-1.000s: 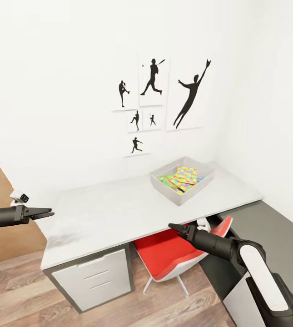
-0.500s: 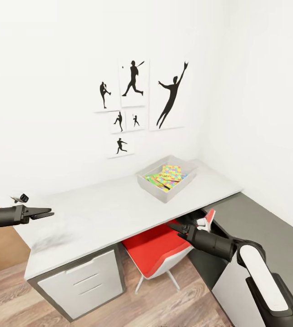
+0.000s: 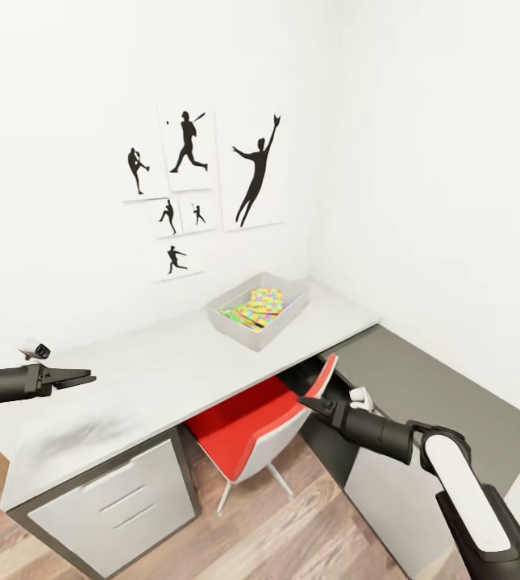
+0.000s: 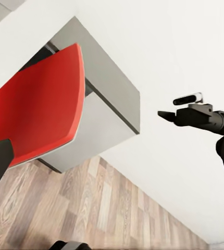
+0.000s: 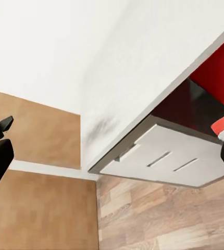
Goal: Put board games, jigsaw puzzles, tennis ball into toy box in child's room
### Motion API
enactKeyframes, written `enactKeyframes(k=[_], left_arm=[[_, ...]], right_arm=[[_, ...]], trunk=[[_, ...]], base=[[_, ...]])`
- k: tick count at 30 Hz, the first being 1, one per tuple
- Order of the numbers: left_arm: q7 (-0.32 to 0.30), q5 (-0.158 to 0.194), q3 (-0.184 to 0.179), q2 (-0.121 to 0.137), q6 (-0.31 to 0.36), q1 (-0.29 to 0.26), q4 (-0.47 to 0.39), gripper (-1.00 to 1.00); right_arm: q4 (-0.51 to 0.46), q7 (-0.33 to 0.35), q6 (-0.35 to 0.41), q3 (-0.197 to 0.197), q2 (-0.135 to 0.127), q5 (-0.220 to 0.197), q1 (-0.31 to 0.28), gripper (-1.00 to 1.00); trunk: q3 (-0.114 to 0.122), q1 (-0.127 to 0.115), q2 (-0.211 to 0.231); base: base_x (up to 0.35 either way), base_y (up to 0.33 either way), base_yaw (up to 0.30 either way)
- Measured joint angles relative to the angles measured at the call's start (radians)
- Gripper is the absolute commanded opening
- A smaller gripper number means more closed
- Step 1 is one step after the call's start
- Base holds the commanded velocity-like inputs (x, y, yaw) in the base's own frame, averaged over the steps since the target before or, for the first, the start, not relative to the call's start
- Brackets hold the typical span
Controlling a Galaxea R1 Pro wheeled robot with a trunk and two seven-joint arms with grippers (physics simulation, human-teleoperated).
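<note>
No brand, label or readable writing shows anywhere; the only markings are six black silhouette prints of ball players (image 3: 189,191) on the white wall above the table (image 3: 155,379). The toy box (image 3: 258,309) sits on the white tabletop toward its far end near the room's corner, and inside it lie colourful flat toys (image 3: 259,305), a yellow, pink, blue and green puzzle sheet on top; what lies under it is too small to make out. A red chair (image 3: 253,419) is tucked under the table between the white drawers (image 3: 110,508) and the lower dark grey side desk (image 3: 421,387). The left gripper (image 3: 81,376) hangs over the near end of the tabletop, well apart from the toy box, its fingers wide apart and holding nothing. The right gripper (image 3: 311,404) hovers beside the chair's back, in front of the side desk, also empty with fingers wide apart. Wood-plank floor (image 3: 292,524) runs beneath.
</note>
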Motion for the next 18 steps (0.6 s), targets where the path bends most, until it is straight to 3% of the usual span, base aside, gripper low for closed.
enactKeyframes(k=[7,18], left_arm=[[0.0,0.0,0.0,0.0,0.001,0.0,0.0,1.0],[0.0,-0.001,0.0,0.0,0.0,0.0,0.0,1.0]], right_arm=[[0.006,0.0,0.0,0.0,0.0,0.0,0.0,1.0],[0.012,0.001,0.0,0.0,0.0,0.0,0.0,1.0]], trunk=[[0.003,0.0,0.0],[0.009,0.0,0.0]], base=[[-0.097,0.132,-0.27],[-0.075,0.02,-0.27]])
